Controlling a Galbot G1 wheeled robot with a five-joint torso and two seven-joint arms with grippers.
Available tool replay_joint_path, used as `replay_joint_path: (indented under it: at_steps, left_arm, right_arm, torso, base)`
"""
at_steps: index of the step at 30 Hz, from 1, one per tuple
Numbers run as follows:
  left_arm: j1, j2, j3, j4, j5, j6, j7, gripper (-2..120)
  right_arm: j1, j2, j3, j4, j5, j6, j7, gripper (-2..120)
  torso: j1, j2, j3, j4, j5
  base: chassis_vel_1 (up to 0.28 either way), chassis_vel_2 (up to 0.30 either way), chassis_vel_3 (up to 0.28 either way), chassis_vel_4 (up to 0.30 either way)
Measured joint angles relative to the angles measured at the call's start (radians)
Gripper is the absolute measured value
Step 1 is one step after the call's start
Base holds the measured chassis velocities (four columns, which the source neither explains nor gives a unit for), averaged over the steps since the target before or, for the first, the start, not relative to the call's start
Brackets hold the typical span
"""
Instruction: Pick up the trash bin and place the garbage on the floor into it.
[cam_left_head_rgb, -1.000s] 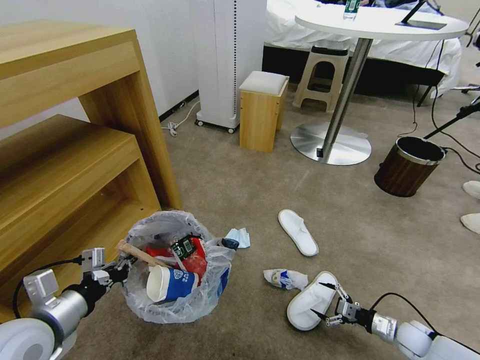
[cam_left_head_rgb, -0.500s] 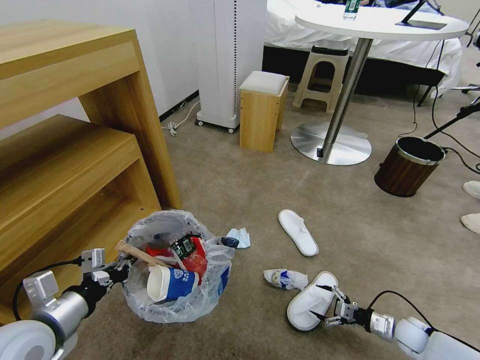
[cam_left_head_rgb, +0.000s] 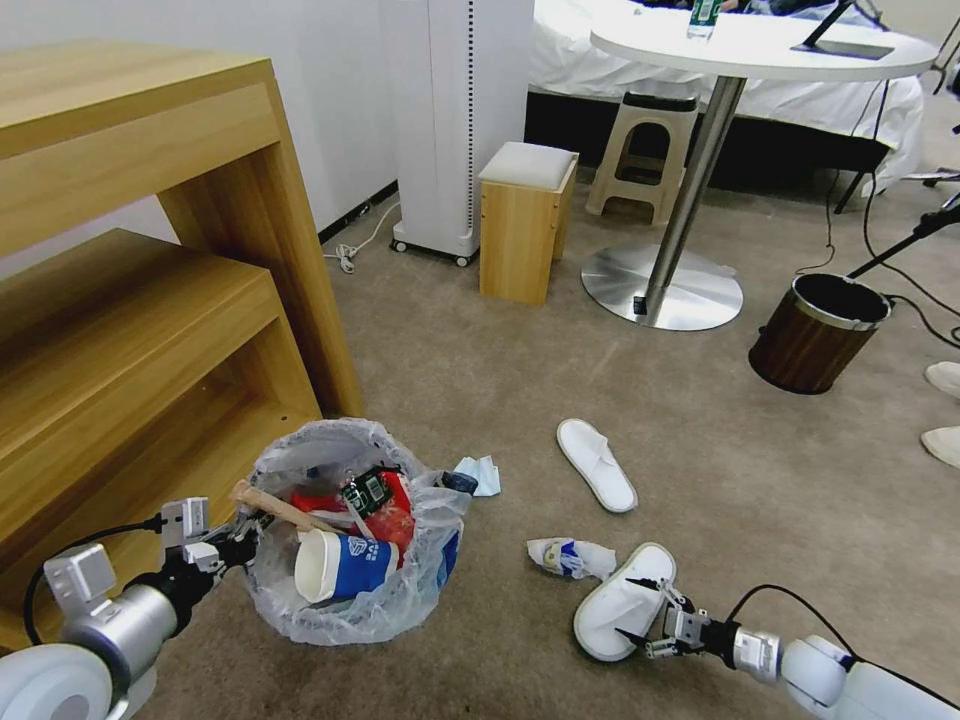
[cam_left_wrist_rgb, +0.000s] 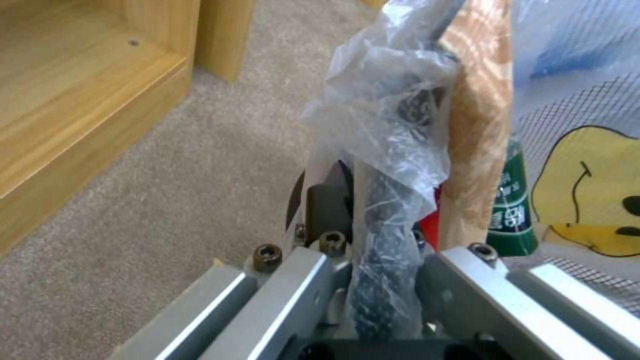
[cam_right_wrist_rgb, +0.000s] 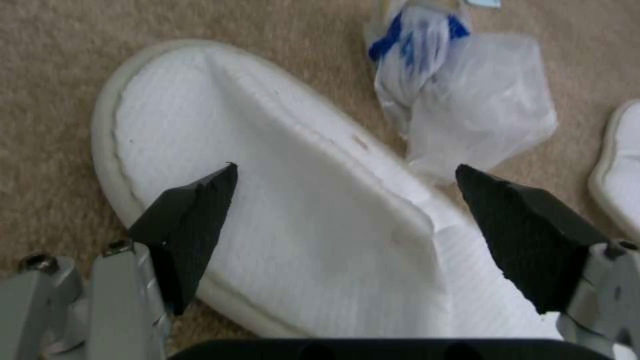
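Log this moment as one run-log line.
left gripper: shut on trash bin rim | right gripper: open over near white slipper | far slipper, crumpled wrapper, mask: on carpet

A hotel-style bedroom is showing: a white-sheeted bed (cam_left_head_rgb: 740, 90) lying at upper right, disposable slippers (cam_left_head_rgb: 596, 463) sitting on beige carpet (cam_left_head_rgb: 480, 350).

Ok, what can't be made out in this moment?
- Head view: the small round mesh bin's wall is veiled by its crinkly clear plastic liner; litter beneath the blue-white paper cup is buried.
- Left wrist view: the left gripper is shut on the rim, its fingertips wrapped in plastic.
- Right wrist view: the open right gripper straddles the white slipper; contact is unclear.
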Motion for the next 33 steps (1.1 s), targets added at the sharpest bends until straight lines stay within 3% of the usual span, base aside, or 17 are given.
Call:
replay_joint_path:
  at_steps: [4,9,19,26,33]
  left_arm:
    - [0.004,-0.001,0.0,0.0,0.002,0.0,0.0,0]
    - [0.008,0.0,-0.001,-0.001,0.002,-0.001,0.0,0]
    - [0.008,0.004,-0.001,-0.002,0.002,-0.002,0.001,0]
    - [0.005,0.009,0.0,-0.001,0.0,-0.004,0.001,0]
    - [0.003,0.014,0.001,0.0,-0.004,-0.008,0.001,0]
  right_arm:
    - [0.004,0.017,-0.001,-0.028,0.0,0.001,-0.006,83]
    - [0.018,0.037,-0.006,-0.067,0.001,0.002,-0.018,71]
    - [0.043,0.062,-0.013,-0.121,0.002,0.004,-0.033,69]
    - [0.043,0.068,-0.011,-0.122,0.004,0.004,-0.036,52]
    - [0.042,0.063,0.0,-0.113,0.008,0.001,-0.039,24]
  torso:
    - [0.0,0.0,0.0,0.0,0.0]
    - [0.0,0.0,0.0,-0.0001,-0.0002]
    - [0.0,0.0,0.0,0.0,-0.0001]
    - [0.0,0.0,0.0,-0.0002,0.0]
    - [0.0,0.0,0.0,0.0003,0.0003]
  base:
    - [0.0,0.0,0.0,0.0]
    - [0.0,0.0,0.0,0.0]
    - [0.0,0.0,0.0,0.0]
    - [0.0,0.0,0.0,0.0]
    - [0.0,0.0,0.0,0.0]
